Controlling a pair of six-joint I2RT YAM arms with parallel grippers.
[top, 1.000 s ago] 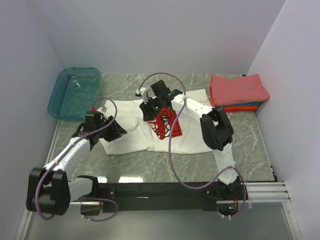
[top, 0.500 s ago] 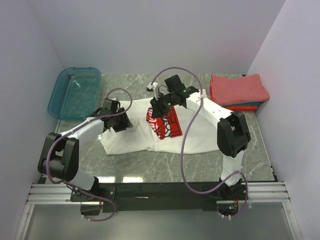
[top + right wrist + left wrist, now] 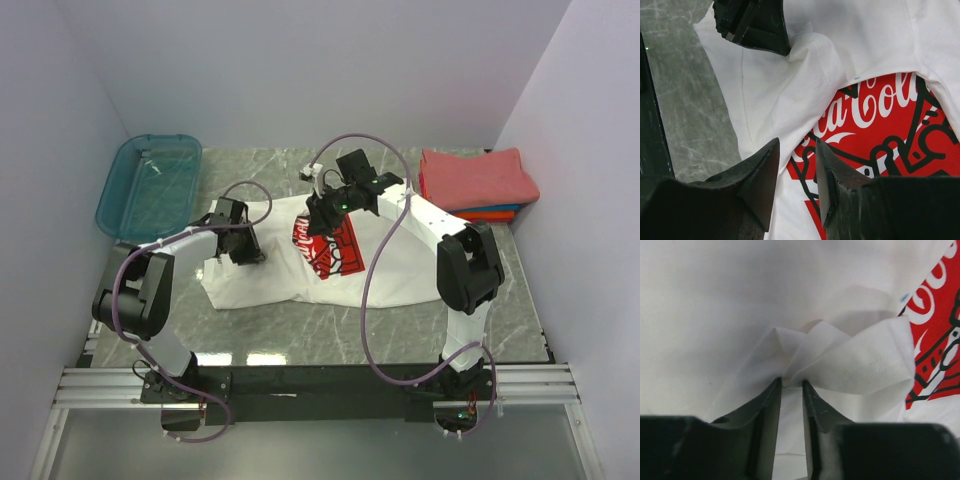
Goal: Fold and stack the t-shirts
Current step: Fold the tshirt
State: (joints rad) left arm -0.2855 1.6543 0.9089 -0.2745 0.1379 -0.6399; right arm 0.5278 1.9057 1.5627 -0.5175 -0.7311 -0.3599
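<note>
One white tee [image 3: 410, 275] lies part-folded on the table [image 3: 500, 300], right under both grippers. Its red print [image 3: 330, 255] sits just beneath the right gripper [image 3: 325, 222]. The left gripper [image 3: 791, 382] is closing on a bunched fold of white cloth at its fingertips. That looks like a sleeve or side edge, probably to be carried over the body to make the first fold. The right gripper's jaws stand narrowly apart over the print's edge, and whether cloth is caught between them cannot be told. It seems to hover above the cloth. A stack of folded tees [image 3: 478, 185] sits well off to the right of the right gripper, likely where this tee goes next. A teal bin [image 3: 150, 185] sits out past the left gripper's left side, apart from everything.

Versus a second ago, the left arm has swung in from the tee's outer left side toward the right gripper. The tee's left part lies folded much as before, and the print sits at the folded edge. The left jaws have narrowed. The right gripper has shifted slightly right with the same gap.
</note>
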